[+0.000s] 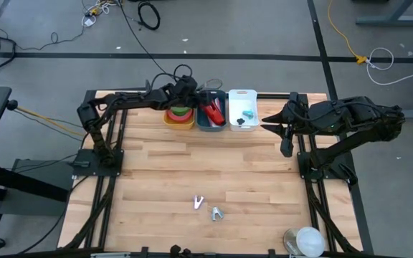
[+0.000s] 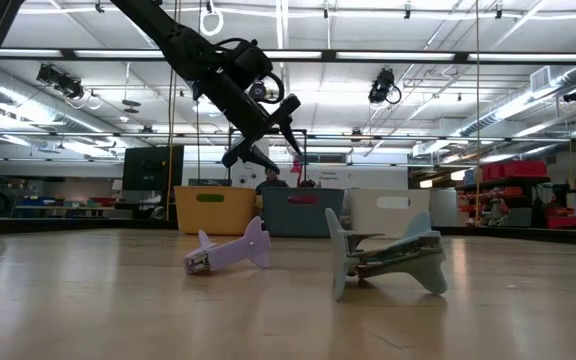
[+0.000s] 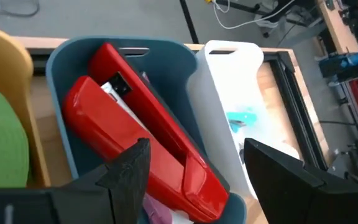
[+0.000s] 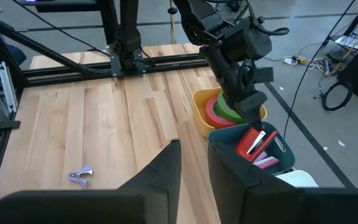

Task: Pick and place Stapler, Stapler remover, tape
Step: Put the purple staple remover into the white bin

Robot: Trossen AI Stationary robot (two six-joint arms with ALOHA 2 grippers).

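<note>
A red stapler [image 3: 148, 143] lies slanted in the blue bin [image 1: 211, 123] at the table's far edge, one end sticking up above the rim [image 4: 255, 142]. My left gripper [image 3: 197, 180] hovers open just above it [image 1: 203, 97], one finger on either side, touching nothing that I can see. Pinkish-red and green tape rolls [image 4: 219, 109] lie stacked in the yellow bin [image 1: 178, 120]. Two stapler removers, one purple [image 2: 230, 252] and one grey-green [image 2: 388, 262], lie on the table near its front [image 1: 206, 208]. My right gripper [image 4: 194, 168] is open and empty, right of the white bin [image 1: 272, 123].
The white bin [image 1: 241, 97] holds a small teal item [image 3: 241, 118]. The three bins stand side by side at the far edge. A white round object [image 1: 307, 240] sits at the near right corner. Black frame rails [image 1: 314, 179] run along both sides.
</note>
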